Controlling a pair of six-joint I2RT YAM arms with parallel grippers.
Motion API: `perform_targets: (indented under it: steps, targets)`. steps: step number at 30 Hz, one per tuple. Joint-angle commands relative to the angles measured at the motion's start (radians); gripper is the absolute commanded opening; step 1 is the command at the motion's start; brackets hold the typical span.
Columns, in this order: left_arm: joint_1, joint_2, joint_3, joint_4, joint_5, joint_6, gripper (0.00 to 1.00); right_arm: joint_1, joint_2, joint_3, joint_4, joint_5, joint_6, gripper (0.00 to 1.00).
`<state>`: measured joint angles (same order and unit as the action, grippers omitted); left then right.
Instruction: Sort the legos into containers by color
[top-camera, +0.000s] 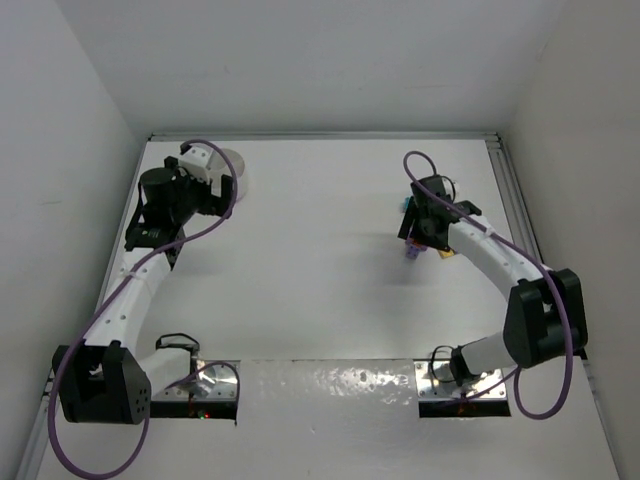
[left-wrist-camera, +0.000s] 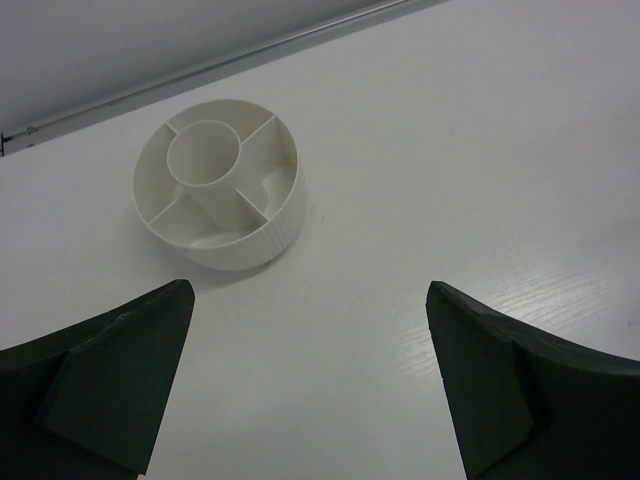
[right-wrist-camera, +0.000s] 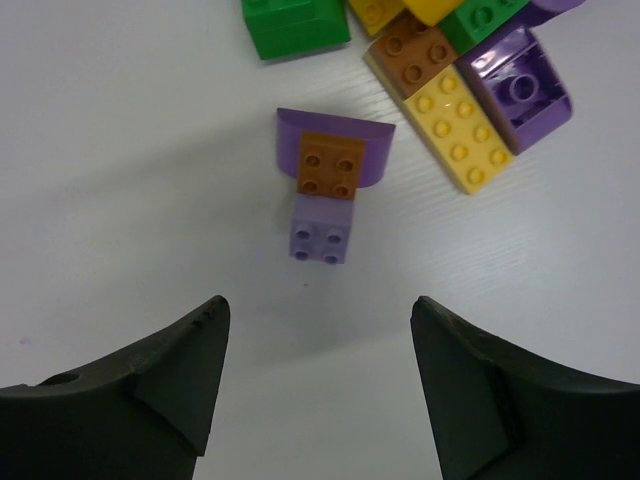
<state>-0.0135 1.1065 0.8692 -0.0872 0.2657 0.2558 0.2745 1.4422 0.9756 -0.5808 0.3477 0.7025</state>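
1. While our left pincer (left-wrist-camera: 310, 320) gapes wide, we see the round white divided plastic bowl (left-wrist-camera: 285, 222) just beyond it.
2. Our right pincer (right-wrist-camera: 318, 335) hangs open, empty, near the small purple, orange, yellow and green plastic bricks (right-wrist-camera: 455, 130).

White links (top-camera: 130, 300), black joints (top-camera: 540, 315), purple cables (top-camera: 206, 141); dark wedge-shaped fingers (right-wrist-camera: 140, 395).
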Motion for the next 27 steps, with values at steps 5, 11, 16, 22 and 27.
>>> perform_targets:
  steps: [5,11,16,22,27]
  targets:
    - [-0.008,-0.004,-0.003,0.063,-0.022,-0.032,1.0,0.023,0.107,-0.011,0.062,0.065,0.143,0.7]
    - [-0.006,-0.007,0.007,0.058,-0.01,-0.035,1.0,0.025,0.234,0.049,0.068,0.06,0.141,0.73]
    - [-0.008,-0.008,0.011,0.058,-0.006,-0.053,1.0,0.025,0.299,0.063,0.104,0.079,0.157,0.71]
    - [-0.008,-0.017,0.011,0.05,0.0,-0.05,1.0,0.022,0.337,0.067,0.164,0.074,0.12,0.65]
    - [-0.008,-0.019,0.011,0.053,0.009,-0.049,1.0,0.011,0.363,0.06,0.176,0.08,0.12,0.48]
